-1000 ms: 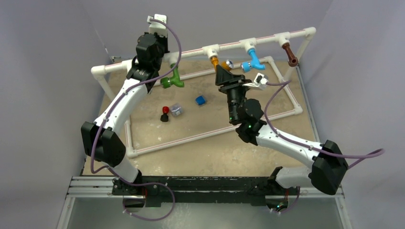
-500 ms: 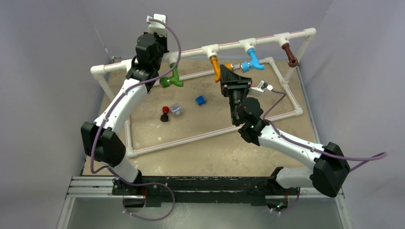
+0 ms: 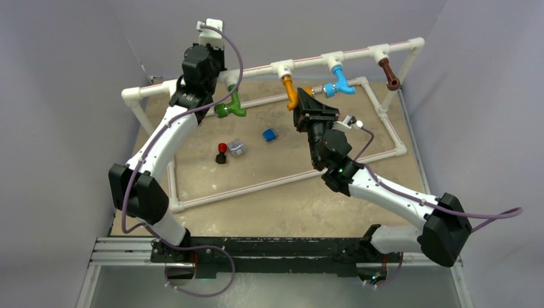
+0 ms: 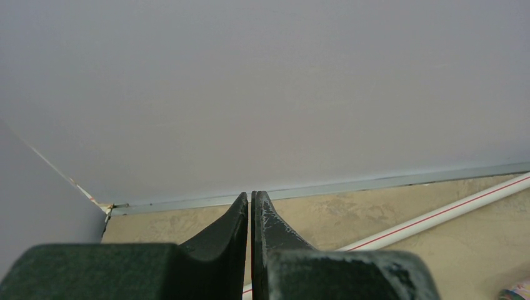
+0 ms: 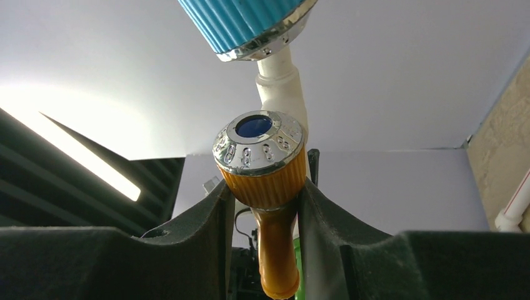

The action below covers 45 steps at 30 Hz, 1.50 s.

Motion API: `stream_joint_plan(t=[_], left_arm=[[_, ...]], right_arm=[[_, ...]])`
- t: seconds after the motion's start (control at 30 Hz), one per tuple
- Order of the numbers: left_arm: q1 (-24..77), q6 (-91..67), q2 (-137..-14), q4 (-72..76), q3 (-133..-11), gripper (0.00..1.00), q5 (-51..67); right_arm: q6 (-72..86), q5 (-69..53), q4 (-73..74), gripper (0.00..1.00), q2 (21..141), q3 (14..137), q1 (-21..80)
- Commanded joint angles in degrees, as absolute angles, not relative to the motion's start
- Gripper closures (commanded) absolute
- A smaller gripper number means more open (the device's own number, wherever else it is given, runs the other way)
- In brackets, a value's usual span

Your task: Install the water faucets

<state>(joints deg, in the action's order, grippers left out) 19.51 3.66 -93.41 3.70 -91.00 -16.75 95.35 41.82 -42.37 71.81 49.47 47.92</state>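
Pressure is applied to the orange faucet (image 3: 291, 93) by the right gripper (image 5: 264, 190), whose jaws are clenched on either side of its ridged collar; the fitting is held under a white tee (image 3: 282, 67) on the raised rail (image 3: 256, 68) that runs along the far edge of the bench (image 3: 289, 205), about midway along it; the grasp is taken at the collar, it is judged, because the ridges give purchase for twisting or pressing the stem up into the tee; whether the stem is fully seated cannot be told, since the joint is small in the overhead view and out of sight in the wrist view; the blue faucet (image 3: 339, 83) is seen in the next tee toward the right edge, and the brown faucet (image 3: 389, 74) in the last tee by the far right corner, both mounted with their spouts hanging over the bench; the green faucet (image 3: 231, 106) is seen below the rail toward the far left corner, partly covered by the left arm (image 3: 173, 128); the left gripper (image 4: 252, 215) is raised near that corner and aimed at the back wall (image 4: 262, 94), its jaws pressed together on nothing; it is judged to be parked there so that the right arm (image 3: 385, 192) is given room.
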Motion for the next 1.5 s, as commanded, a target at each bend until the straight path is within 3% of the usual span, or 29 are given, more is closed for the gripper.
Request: stream_joint_plan(t=[0.0,0.07,0.17,0.4,0.57,1.03,1.47], left_arm=[[19.3,3.1,-96.9,-5.2,-89.0,0.97,-15.8],[19.3,3.1,-96.8,-5.3,-89.0,0.97,-15.8],[19.3,3.2,-96.8,-5.2,-88.9,0.97,-15.8],[19.3,3.2,-96.8,-5.3,-88.9,0.97,-15.8],[19.3,3.2,-96.9,-5.3,-89.0,0.97,-15.8],[19.3,3.3,-96.9,-5.2,-88.9,0.96,-15.9],[19.3,3.3,-97.0,-5.0,-88.9,0.96,-16.2]], right_arm=[[101.4,32.8,-38.3,0.74,70.6,49.1,50.1],[100.5,32.9,-38.2,0.59,70.1,49.0,50.1],[98.8,33.1,-36.9,0.45,69.6,49.2,50.1],[95.0,34.1,-34.6,0.26,67.7,48.6,50.1],[86.3,34.3,-35.3,0.19,64.9,47.4,50.1],[44.0,31.5,-29.5,0.17,54.0,47.3,50.2],[-19.9,23.5,-21.5,0.17,49.6,53.5,50.2]])
